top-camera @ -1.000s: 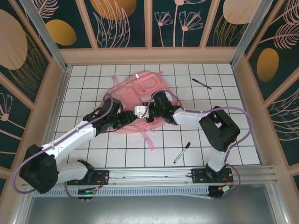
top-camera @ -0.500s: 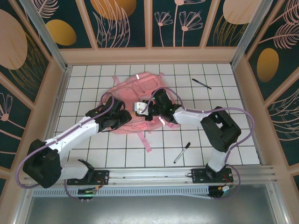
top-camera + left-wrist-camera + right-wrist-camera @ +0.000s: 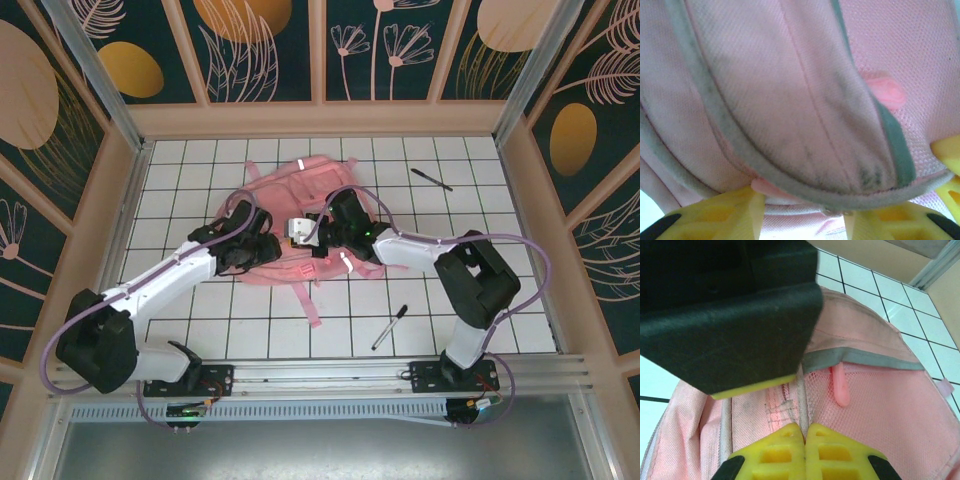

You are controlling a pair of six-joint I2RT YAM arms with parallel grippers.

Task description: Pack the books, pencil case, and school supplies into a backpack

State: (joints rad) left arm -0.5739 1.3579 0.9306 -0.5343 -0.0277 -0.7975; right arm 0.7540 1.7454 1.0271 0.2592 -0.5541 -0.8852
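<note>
The pink backpack [image 3: 300, 200] lies mid-table, with its fabric [image 3: 790, 90] close up in the left wrist view. My left gripper [image 3: 262, 246] [image 3: 802, 225] is at a grey-trimmed fold of the backpack, its yellow fingers [image 3: 715, 217] part-open. My right gripper [image 3: 318, 232] [image 3: 805, 432] is shut on a grey seam beside the backpack's pink mesh [image 3: 865, 405]. The black and yellow block [image 3: 740, 330] just above it is the left gripper's finger. Two pens of the school supplies lie on the table, one [image 3: 431, 179] at far right and one [image 3: 389, 327] at near right. The books and pencil case are out of view.
A pink zipper pull [image 3: 841, 387] hangs under a grey strip. A loose pink strap [image 3: 308, 300] trails toward the arm bases. Wooden walls [image 3: 130, 190] ring the white tiled table [image 3: 480, 230].
The left jaws have narrowed at the fabric, and that gripper has moved slightly to the left. The backpack's near edge has drawn in, and its strap now trails further left.
</note>
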